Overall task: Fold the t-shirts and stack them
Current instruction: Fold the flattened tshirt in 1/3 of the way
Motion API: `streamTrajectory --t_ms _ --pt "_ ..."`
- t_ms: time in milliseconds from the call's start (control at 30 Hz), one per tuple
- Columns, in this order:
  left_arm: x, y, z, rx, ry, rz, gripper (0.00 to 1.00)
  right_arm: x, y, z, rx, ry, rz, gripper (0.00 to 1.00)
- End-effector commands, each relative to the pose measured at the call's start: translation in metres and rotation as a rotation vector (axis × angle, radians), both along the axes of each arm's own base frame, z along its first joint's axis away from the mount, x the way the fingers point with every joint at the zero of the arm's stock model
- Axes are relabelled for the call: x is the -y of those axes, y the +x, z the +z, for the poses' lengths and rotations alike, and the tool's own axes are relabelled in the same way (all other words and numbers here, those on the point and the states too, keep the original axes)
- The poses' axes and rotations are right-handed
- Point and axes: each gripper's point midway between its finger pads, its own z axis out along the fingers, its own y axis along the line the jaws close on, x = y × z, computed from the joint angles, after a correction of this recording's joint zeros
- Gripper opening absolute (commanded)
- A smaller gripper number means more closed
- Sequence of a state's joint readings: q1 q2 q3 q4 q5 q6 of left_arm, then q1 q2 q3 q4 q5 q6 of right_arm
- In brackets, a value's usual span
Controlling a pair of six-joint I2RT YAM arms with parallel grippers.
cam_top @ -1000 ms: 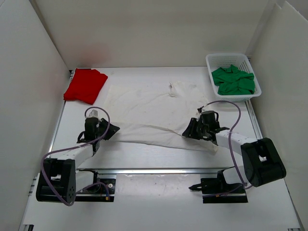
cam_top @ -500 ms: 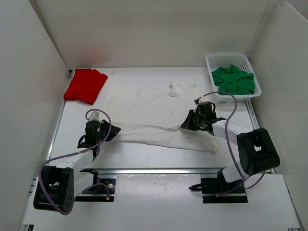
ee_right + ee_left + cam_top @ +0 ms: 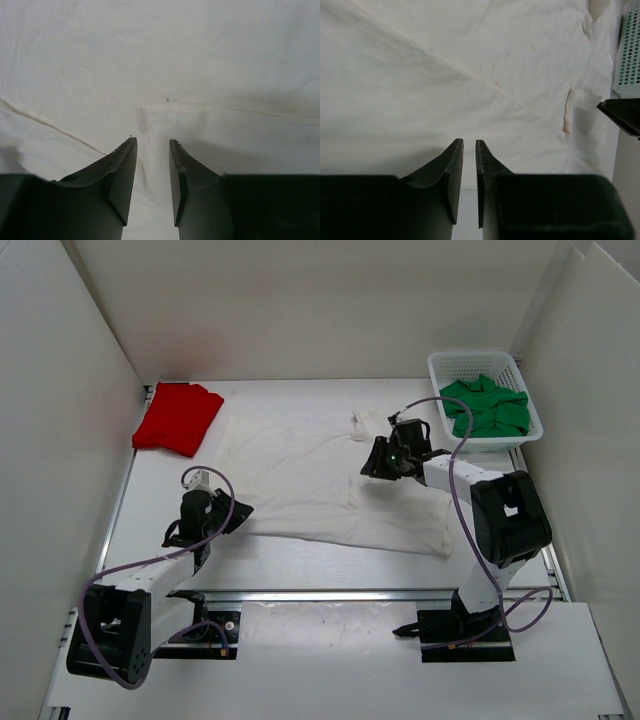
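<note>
A white t-shirt (image 3: 300,465) lies spread flat in the middle of the table. A red t-shirt (image 3: 178,418) sits folded at the back left. A green t-shirt (image 3: 485,408) is bunched in the basket. My left gripper (image 3: 240,510) rests low at the white shirt's near-left edge. Its jaws (image 3: 469,141) stand a narrow gap apart, with nothing pinched and the cloth edge (image 3: 470,75) showing under them. My right gripper (image 3: 368,462) hovers over the shirt's right side near the collar. It is open (image 3: 152,141), with a seam and a small wrinkle of the cloth (image 3: 160,60) just ahead of the tips.
The white mesh basket (image 3: 470,357) stands at the back right corner, and its wall (image 3: 630,55) shows in the left wrist view. White walls close off the left, back and right. A metal rail runs along the near edge in front of the arm bases.
My right gripper has moved from the shirt's near-right part toward the back left, closer to the collar. The left gripper has stayed at the near-left edge, shifting only slightly.
</note>
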State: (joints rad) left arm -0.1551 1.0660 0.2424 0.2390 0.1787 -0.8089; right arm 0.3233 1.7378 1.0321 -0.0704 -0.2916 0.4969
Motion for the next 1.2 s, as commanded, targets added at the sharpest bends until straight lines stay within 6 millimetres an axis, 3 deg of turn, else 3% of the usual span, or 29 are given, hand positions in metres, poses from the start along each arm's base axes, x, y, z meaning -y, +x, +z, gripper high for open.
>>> streamTrajectory --t_ms 0,67,133,200,233,300,400,533,667,767,833,900,1033,1100,1133,1167 --pt "0.014 0.008 0.023 0.072 0.017 -0.047 0.27 -0.005 -0.004 0.038 0.128 0.011 0.024 0.31" --pt "0.03 0.009 0.028 0.086 0.062 -0.087 0.27 -0.001 -0.02 0.034 0.136 -0.03 0.016 0.26" --pt "0.056 0.005 0.029 0.089 0.107 -0.174 0.27 -0.006 -0.04 0.033 0.149 -0.03 0.043 0.15" --pt "0.079 0.002 0.022 0.064 0.124 -0.252 0.27 -0.019 -0.073 0.017 0.112 -0.027 0.113 0.06" --pt "0.084 0.006 0.024 0.068 0.118 -0.263 0.26 -0.024 -0.08 0.014 0.101 -0.026 0.132 0.04" --pt "0.092 0.003 0.007 0.008 0.11 -0.306 0.25 -0.037 -0.105 -0.005 0.055 -0.041 0.2 0.02" --pt "0.085 -0.003 -0.012 -0.052 0.114 -0.319 0.24 -0.042 -0.125 -0.027 0.01 -0.075 0.251 0.0" --pt "0.046 -0.021 -0.036 -0.101 0.102 -0.219 0.26 -0.041 -0.138 -0.04 -0.013 -0.133 0.304 0.0" --pt "0.035 -0.058 -0.06 -0.188 0.101 -0.242 0.28 -0.027 -0.167 -0.055 -0.076 -0.173 0.357 0.0" --pt "0.035 -0.082 -0.062 -0.171 0.113 -0.258 0.3 -0.019 -0.199 -0.061 -0.134 -0.181 0.419 0.0" --pt "0.034 -0.094 -0.063 -0.167 0.084 -0.235 0.31 -0.021 -0.21 -0.055 -0.148 -0.167 0.449 0.04" --pt "0.033 -0.097 -0.055 -0.141 0.04 -0.214 0.32 -0.027 -0.204 -0.039 -0.129 -0.115 0.452 0.1" --pt "0.027 -0.064 -0.004 -0.013 0.022 -0.181 0.37 -0.034 -0.143 0.035 0.055 0.055 0.348 0.26" --pt "0.03 -0.03 0.045 0.088 0.026 -0.167 0.38 -0.015 -0.092 0.061 0.144 0.073 0.247 0.27" --pt "0.035 -0.024 0.046 0.066 0.018 -0.192 0.39 -0.009 -0.067 0.078 0.193 0.07 0.198 0.23" --pt "0.04 -0.007 0.062 0.098 0.012 -0.198 0.39 0.001 -0.034 0.093 0.222 0.069 0.146 0.16"
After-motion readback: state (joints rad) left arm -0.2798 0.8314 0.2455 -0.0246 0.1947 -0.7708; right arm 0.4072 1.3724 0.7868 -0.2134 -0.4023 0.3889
